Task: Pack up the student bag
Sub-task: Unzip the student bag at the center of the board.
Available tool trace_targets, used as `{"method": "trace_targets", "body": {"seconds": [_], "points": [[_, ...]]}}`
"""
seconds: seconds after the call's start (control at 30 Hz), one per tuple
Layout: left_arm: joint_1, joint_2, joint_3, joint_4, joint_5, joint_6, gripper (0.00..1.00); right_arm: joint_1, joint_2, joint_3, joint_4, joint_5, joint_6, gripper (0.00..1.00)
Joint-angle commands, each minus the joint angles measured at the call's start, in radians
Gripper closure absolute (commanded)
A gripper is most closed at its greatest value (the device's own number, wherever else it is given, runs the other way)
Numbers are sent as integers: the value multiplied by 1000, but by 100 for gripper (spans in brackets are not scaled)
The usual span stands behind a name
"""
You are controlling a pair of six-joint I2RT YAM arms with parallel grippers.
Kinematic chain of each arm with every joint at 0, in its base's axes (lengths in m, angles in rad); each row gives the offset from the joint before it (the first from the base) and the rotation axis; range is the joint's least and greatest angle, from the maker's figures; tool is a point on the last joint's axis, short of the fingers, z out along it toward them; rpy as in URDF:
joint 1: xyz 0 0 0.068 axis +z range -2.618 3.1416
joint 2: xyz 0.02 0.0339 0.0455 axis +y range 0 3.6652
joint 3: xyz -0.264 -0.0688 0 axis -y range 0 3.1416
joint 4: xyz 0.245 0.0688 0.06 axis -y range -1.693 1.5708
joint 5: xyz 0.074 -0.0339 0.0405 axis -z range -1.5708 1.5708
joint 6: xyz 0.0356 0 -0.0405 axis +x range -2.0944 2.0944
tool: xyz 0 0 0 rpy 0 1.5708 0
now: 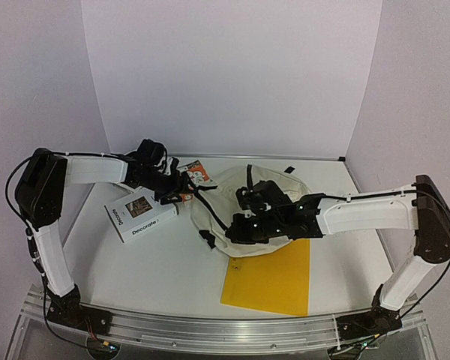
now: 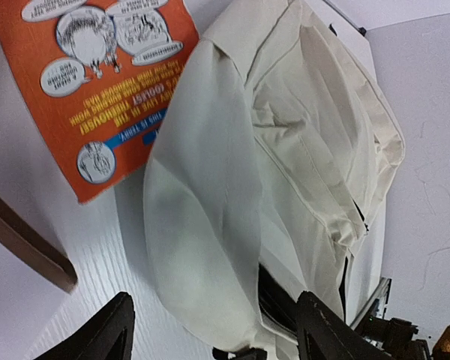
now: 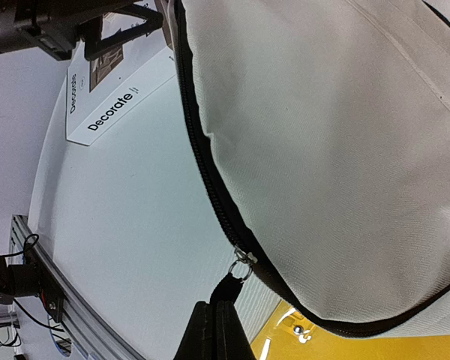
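White table top (image 1: 157, 262), closed in behind and at both sides by pale lilac wall panels (image 1: 225, 75). Item under inspection: the student bag (image 1: 229, 191), a cream soft-fabric backpack with a black zip and black straps. It lies slumped at mid-table, a little right of centre, with its near edge meeting a flat yellow sheet (image 1: 270, 281).

My right gripper (image 3: 216, 334) is pressed together on the black pull tab (image 3: 229, 287) of the bag's black zip (image 3: 199, 135), at the lower curve of the bag, nearest the yellow sheet. My left gripper (image 2: 217, 334) has its jaws wide apart and holds nothing. It hovers over the bag's far-left end, beside an orange printed leaflet (image 2: 97, 90) whose corner the cloth appears to overlap. A white box lettered "Decorate" (image 1: 140, 214) lies to the left, apart from the bag.

Handling assessment: the cloth is creased and sagging, so I judge the bag light, limp and unable to hold its mouth open unaided. Pulling the tab alone would likely drag the whole bag across the smooth table. Recommended holds are the tab for the zip, and for my left a pinch of fabric or a strap close to the zip line as counter-hold. No fragility noted. The main risk is cloth snagging in the zip teeth.
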Motion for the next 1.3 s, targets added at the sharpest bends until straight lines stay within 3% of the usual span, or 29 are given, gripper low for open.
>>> {"method": "trace_targets", "body": {"seconds": [0.0,0.23,0.33,0.4,0.53,0.67,0.9,1.27], "points": [[-101,-97,-84,55,14,-89,25,16,32,48,-3,-15,-19,100],[-223,-96,-103,125,43,-195,24,19,25,45,-3,-14,-19,100],[-252,-74,-120,150,43,-225,29,21,17,38,-3,-9,-21,100],[-259,-63,-134,174,51,-245,38,22,14,37,-3,-4,-20,100],[-266,-52,-141,214,54,-279,76,22,3,33,-3,2,-17,100],[-266,-79,-147,207,3,-267,99,23,-10,19,-4,22,-12,100],[-257,-136,-139,97,-82,-197,100,22,-47,-19,-16,68,31,100],[-105,-290,-288,45,-109,-145,100,-41,-65,-48,-58,77,37,100]]}}
